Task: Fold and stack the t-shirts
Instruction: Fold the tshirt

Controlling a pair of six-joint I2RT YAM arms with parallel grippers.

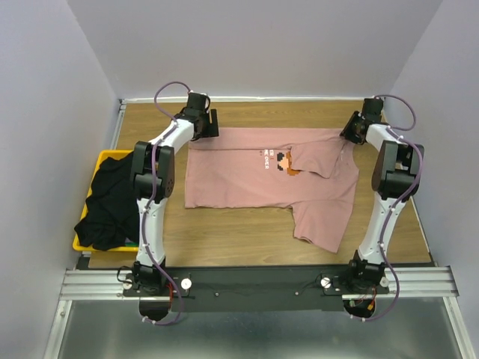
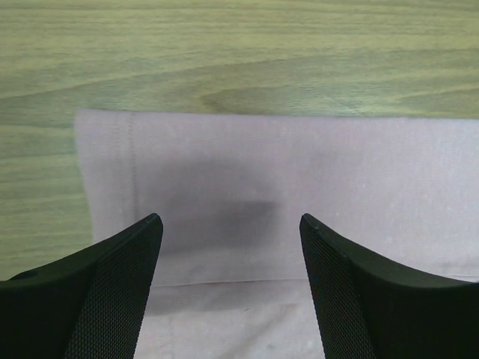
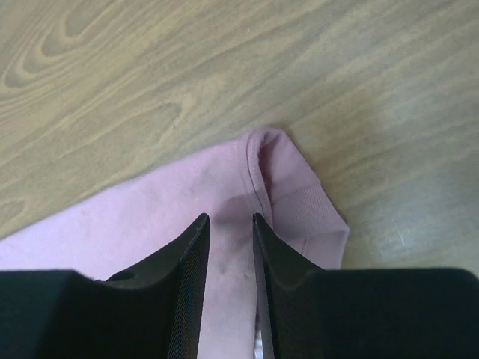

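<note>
Left of left gripper (image 2: 230,218): black t-shirt (image 1: 112,198) heaped over yellow basket (image 1: 105,155), mostly hiding it. Jaws wide above pink t-shirt (image 1: 247,183) hem corner. Right gripper (image 3: 230,217): narrow over folded corner; pinched or not, cannot tell. Wood-grain table (image 1: 224,232), pale walls (image 1: 254,45).

Dusty-pink t-shirt (image 1: 254,179) bearing small white text (image 1: 265,158) and a pixel-art face (image 1: 287,163) in black, brown and orange; beneath it, a table (image 1: 247,239) of light brown wood grain with darker oval knots. Left of the dusty-pink t-shirt, a plain black t-shirt (image 1: 112,202) over a yellow basket (image 1: 111,155). Flanking the dusty-pink t-shirt, the left arm (image 1: 150,217) and right arm (image 1: 378,224) are white with black joints and pale purple cables (image 1: 171,84); the left gripper (image 2: 230,224) and right gripper (image 3: 230,221) are black with a fine mesh texture.
</note>
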